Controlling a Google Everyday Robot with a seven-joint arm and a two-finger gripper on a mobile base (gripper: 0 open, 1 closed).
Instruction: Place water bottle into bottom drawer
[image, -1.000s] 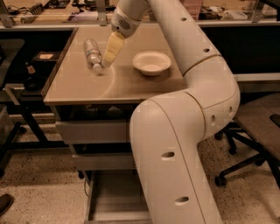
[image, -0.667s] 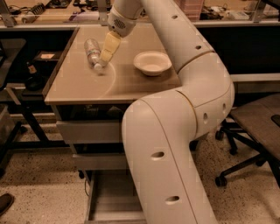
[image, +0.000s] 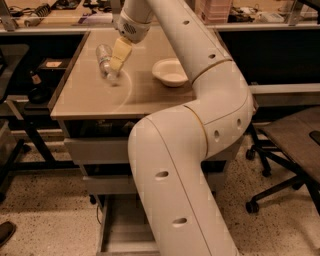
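Small clear ribbed plastic water bottle (image: 104, 56) lies on its side at the far-left part of the tan tabletop (image: 90, 95), well apart from the white round bowl (image: 170, 73). The pale yellow gripper (image: 118, 62) on the white arm comes down at an angle at the bottle's right flank, overlapping it in view. Whether it is clamped on the bottle, only touching or still clear of it: cannot tell.

Step in hand, as I judge it: reaching for the bottle to grasp it. Doing it well means taking the bottle across its ribbed middle, not at the cap end. It's round and would likely roll or squirt out if pushed off-centre. Lift straight up before swinging, to stay clear of the bowl. The grey metal bottom drawer (image: 120, 232) stands pulled out at the cabinet's foot (right half hidden by the arm). The route down should pass in front of the two closed grey drawer fronts (image: 95, 150) above it.

Versus a second ago: bottle and bowl sit in the same spots. The gripper has edged left, closer to the bottle. The arm's big lower link has shifted left in view too.
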